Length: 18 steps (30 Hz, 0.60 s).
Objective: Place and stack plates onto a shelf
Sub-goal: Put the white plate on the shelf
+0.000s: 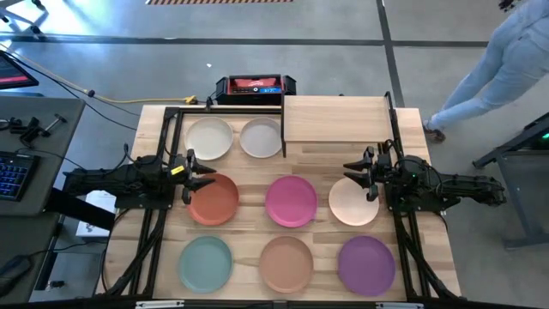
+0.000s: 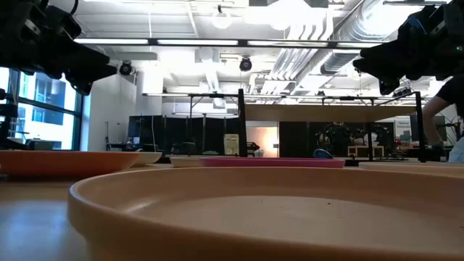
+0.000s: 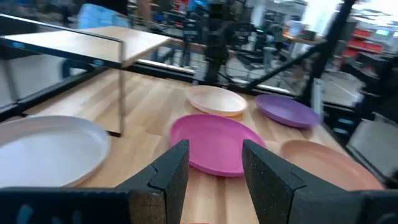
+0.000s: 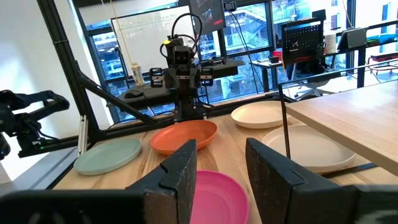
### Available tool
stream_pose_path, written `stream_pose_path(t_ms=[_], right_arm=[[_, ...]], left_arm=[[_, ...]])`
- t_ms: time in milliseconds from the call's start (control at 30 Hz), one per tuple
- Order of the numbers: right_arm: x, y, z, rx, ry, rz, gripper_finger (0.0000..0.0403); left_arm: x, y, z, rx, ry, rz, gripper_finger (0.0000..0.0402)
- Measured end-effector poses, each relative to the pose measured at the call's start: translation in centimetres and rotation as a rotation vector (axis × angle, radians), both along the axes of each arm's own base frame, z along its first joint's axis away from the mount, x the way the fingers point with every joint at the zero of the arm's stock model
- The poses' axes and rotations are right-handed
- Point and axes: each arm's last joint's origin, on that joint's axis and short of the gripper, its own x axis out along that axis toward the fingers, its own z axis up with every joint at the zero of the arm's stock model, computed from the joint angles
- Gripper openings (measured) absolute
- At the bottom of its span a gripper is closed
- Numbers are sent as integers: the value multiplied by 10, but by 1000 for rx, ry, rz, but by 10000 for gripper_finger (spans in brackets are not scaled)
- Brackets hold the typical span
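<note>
Light-wood tabletop (image 1: pixel 317 180) carries all eight plates, shelf (image 1: pixel 336 119) at far right bare; right gripper (image 1: pixel 359 178), jaws apart, hangs over the peach plate (image 1: pixel 353 203), nearer the shelf than left gripper (image 1: pixel 198 177), also apart and empty.

Table (image 1: pixel 317 172): shelf (image 1: pixel 336 118) at back right | two plates (image 1: pixel 210 138) beside it, back left | three plates mid-row (image 1: pixel 290 200) | three plates front row (image 1: pixel 286 262)

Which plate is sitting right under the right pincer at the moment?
The round pale peach matte plate, far right of the middle row. The right pincer hangs open over its upper edge; the round magenta plate beside it and the round purple plate lie clear.
</note>
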Motion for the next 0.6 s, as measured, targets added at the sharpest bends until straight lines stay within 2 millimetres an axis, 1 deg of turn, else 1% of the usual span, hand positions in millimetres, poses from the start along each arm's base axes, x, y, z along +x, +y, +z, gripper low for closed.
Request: stream_pose_path(t_ms=[133, 467, 533, 600], right_arm=[[0, 0, 0, 0, 0, 0, 122], [0, 0, 0, 0, 0, 0, 122], [0, 0, 0, 0, 0, 0, 122], [0, 0, 0, 0, 0, 0, 122]], left_arm=[[0, 2, 4, -74, -46, 76, 138], [0, 2, 7, -234, -108, 91, 138], [0, 3, 9, -301, -141, 105, 138], [0, 4, 15, -426, -216, 125, 138]])
